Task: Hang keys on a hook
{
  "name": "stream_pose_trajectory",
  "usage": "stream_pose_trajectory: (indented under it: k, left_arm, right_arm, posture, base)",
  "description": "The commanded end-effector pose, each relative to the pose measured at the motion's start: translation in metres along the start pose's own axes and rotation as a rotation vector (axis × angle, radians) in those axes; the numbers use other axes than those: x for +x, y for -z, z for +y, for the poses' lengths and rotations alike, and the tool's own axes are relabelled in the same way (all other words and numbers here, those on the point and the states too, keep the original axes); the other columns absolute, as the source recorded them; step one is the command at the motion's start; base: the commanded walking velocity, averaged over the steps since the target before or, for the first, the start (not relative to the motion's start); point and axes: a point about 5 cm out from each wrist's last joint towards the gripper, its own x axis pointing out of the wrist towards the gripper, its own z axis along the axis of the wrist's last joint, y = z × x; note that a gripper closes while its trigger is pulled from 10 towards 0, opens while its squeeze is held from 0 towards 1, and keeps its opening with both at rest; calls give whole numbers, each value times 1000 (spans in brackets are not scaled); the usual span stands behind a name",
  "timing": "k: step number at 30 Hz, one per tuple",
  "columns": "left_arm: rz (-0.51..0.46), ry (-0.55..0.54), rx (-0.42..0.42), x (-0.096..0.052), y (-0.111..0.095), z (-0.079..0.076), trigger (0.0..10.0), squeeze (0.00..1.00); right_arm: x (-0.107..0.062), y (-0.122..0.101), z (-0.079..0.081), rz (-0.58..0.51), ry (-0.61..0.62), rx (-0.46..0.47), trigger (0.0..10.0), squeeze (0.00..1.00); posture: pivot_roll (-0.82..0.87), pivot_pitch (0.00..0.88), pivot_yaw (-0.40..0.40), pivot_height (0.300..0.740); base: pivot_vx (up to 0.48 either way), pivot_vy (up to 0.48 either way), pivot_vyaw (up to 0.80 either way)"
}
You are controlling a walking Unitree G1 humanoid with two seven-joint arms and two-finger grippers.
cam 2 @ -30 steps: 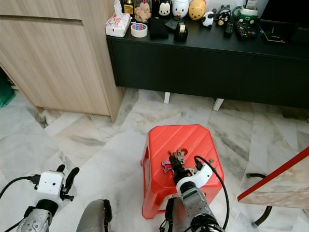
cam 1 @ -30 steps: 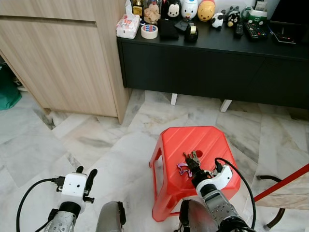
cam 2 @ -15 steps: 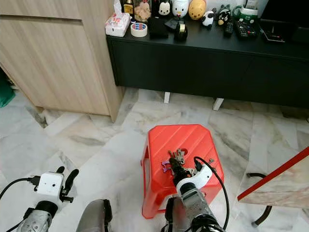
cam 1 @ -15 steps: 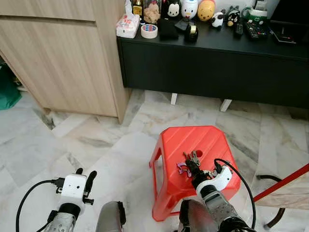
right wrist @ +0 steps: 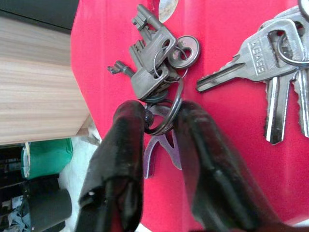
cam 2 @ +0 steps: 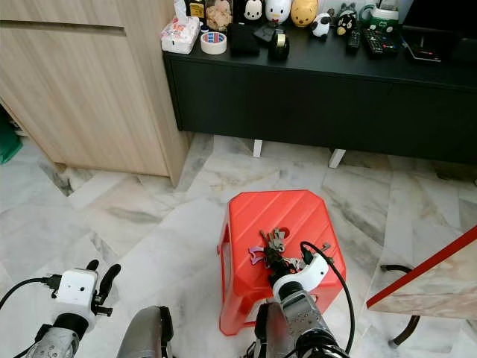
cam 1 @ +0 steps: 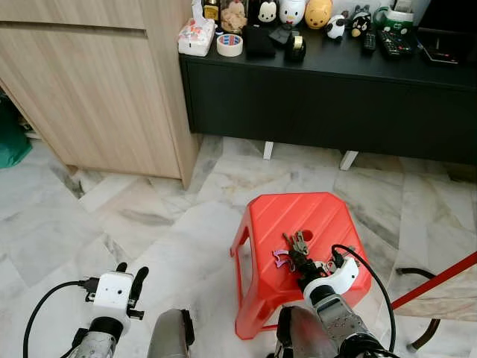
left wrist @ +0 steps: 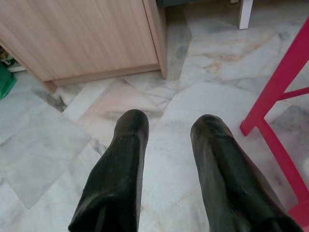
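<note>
The right gripper (right wrist: pixel 161 116) is pinching the ring of the keys (right wrist: pixel 159 63) on the red stool (cam 1: pixel 298 216); next, lift them toward a hook, while the left gripper (left wrist: pixel 166 128) hangs open.

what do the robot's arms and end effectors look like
Both arms are silver-grey metal. Each wrist carries a white box with a looping black cable. The left end effector and the right end effector each have two long, rounded, matte black fingers.
</note>
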Motion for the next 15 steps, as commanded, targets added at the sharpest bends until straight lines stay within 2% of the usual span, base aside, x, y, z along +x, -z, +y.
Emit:
stream_pose_trajectory:
  k: [1,12,15]
  left_arm:
    - [8,-3,7,-3,1,2,10000,0]
    - [12,-4,8,-3,2,2,10000,0]
    - [12,-4,11,0,2,2,10000,0]
  right_arm:
    - [-3,2,-6,3,31,15,0,0]
    - [-2,-2,-5,-21,23,6,0,0]
    - [0,-4,0,-19,5,-43,0,0]
  posture:
    - [139,177,-68,604]
    - [142,169,-65,604]
    - [137,159,-67,604]
  base:
    - [0,0,0]
    - [0,0,0]
    - [0,0,0]
